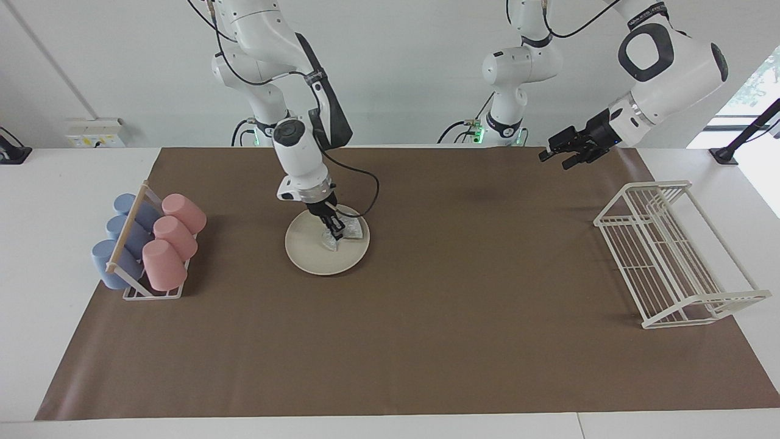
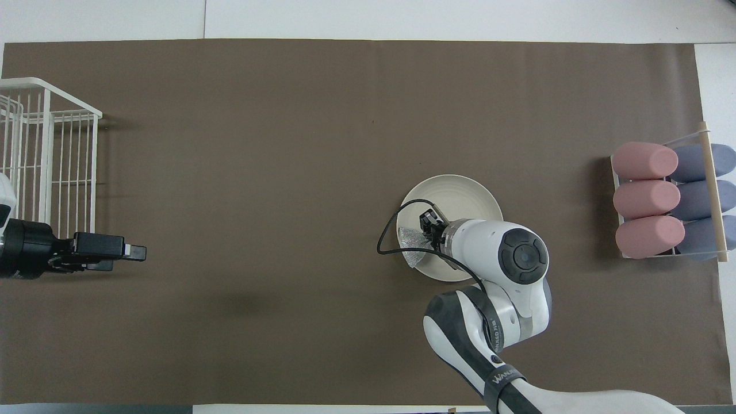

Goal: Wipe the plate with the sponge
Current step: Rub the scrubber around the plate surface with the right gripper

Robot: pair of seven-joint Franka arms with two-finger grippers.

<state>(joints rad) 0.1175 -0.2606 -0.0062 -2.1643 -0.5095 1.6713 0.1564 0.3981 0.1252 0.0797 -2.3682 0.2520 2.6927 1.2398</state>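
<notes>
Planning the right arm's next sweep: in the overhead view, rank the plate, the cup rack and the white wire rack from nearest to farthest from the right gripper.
1. plate: directly under the right gripper, which presses the sponge on it.
2. cup rack: at the right arm's end of the table.
3. white wire rack: at the left arm's end.
</notes>
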